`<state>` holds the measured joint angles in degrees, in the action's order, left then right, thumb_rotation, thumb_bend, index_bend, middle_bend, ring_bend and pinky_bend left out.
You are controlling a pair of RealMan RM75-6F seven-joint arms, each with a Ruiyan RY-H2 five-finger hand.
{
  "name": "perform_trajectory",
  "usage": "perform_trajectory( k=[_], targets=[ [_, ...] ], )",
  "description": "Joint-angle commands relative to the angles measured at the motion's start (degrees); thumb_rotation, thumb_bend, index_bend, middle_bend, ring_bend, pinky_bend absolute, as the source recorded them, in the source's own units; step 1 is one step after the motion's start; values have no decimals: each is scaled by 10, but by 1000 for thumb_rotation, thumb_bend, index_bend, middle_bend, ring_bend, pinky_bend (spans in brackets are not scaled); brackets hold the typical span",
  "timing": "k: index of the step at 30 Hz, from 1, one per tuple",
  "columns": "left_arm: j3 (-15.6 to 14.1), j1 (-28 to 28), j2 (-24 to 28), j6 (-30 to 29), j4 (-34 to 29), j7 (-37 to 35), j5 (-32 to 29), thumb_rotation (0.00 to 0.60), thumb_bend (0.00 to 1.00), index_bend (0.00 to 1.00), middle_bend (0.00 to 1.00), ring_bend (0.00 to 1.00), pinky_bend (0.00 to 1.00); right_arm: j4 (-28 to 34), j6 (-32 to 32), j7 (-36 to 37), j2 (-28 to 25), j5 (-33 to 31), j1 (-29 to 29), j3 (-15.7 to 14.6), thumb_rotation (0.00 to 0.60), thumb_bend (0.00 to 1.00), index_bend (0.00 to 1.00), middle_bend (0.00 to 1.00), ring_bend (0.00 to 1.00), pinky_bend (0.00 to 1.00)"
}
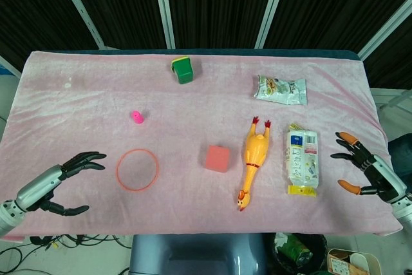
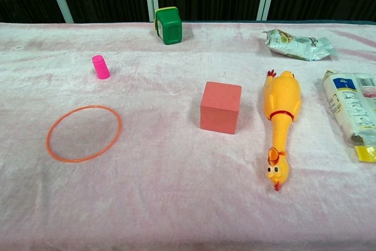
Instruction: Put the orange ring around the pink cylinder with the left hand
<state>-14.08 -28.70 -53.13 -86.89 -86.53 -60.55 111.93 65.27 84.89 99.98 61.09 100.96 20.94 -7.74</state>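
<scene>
The orange ring (image 1: pixel 137 169) (image 2: pixel 84 133) lies flat on the pink cloth, empty inside. A small pink cylinder (image 1: pixel 137 117) (image 2: pixel 100 67) stands upright beyond it, apart from the ring. My left hand (image 1: pixel 61 180) hovers at the table's near left edge, fingers spread, holding nothing, a short way left of the ring. At the near right edge my right hand (image 1: pixel 367 170) is also spread and empty. Neither hand shows in the chest view.
A pink cube (image 1: pixel 217 158) sits mid-table, with a yellow rubber chicken (image 1: pixel 254 159) and a white snack packet (image 1: pixel 302 161) to its right. A green block (image 1: pixel 183 69) and a crumpled bag (image 1: pixel 280 89) lie at the back.
</scene>
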Motion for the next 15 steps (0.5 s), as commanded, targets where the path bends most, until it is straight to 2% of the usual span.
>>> perform_trajectory(
  k=[1,4,6,10,15],
  targets=[
    [37,49,-7,-6,-36,176,-79,600,242,169,62,0,2,129,-68,-425,-14,-129,-33,42,600,171,0,0,0,185],
    [50,81,-20,-15,-61,282,-122,600,243,171,62,0,2,181,-37,-649,12,-184,-62,60,600,171,0,0,0,185],
    [47,96,-21,-9,-79,324,-139,600,242,172,57,0,2,199,-10,-758,31,-183,-74,58,600,171,0,0,0,185],
    [32,116,-9,19,-114,375,-173,600,242,178,37,0,1,214,33,-889,59,-166,-98,51,600,171,0,0,0,185],
    [32,131,-18,30,-128,413,-193,600,242,214,37,0,0,211,70,-1004,92,-160,-120,52,600,172,0,0,0,185]
  ],
)
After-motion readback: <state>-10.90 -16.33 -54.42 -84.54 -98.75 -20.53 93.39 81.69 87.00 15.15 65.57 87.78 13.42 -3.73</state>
